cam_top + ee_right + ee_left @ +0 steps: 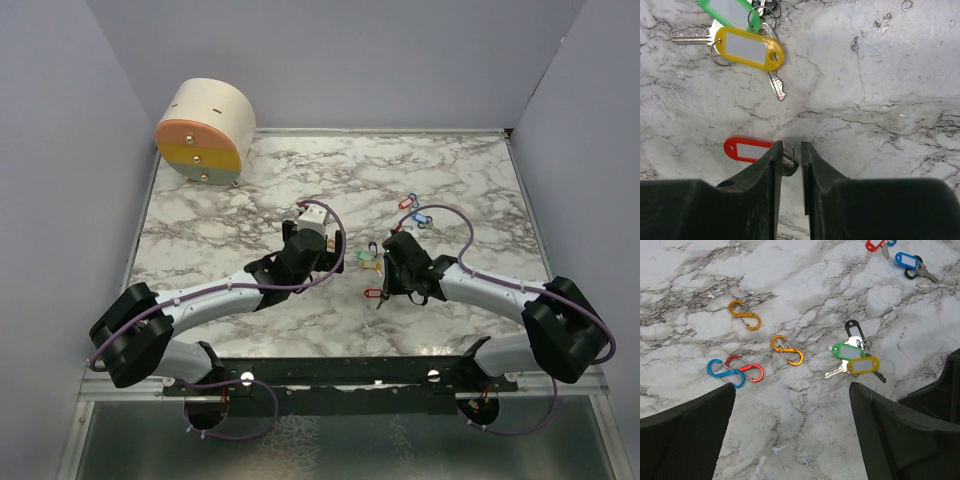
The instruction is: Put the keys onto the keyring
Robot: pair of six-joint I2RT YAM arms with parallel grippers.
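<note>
The red-tagged key (747, 149) lies flat on the marble table (450, 170), about midway between its left and right edges and nearer the near edge than the far one. The key's small split ring (788, 150) stands between the tips of the right gripper (790, 155), against the inner face of the finger (765, 175) on the tag's side. That gripper's jaws are drawn in to a narrow slot around the ring. A sliver of gap shows beside the other finger, and whether the ring is actually pinched cannot be told.

Just beyond, toward the far edge, lies a bunch of three keys (855, 357). Its yellow tag (747, 48), green tag (844, 350) and black tag (854, 330) overlap, with their rings crowded together. Farther toward the far right, well apart from the bunch, lie a second red-tagged key (407, 201) and a blue-tagged key (906, 260) close to each other.

The left gripper (790, 435) hangs over the table to the left of the bunch, its jaws spread wide with nothing between them. Ahead of it lie four S-shaped carabiners: an orange carabiner (745, 314) alone, another orange one (787, 350) nearer the bunch, and a blue carabiner (725, 373) touching a red carabiner (745, 368).

A cream drum (205, 130) lies on its side at the far left corner, its round face banded orange, yellow and grey.
</note>
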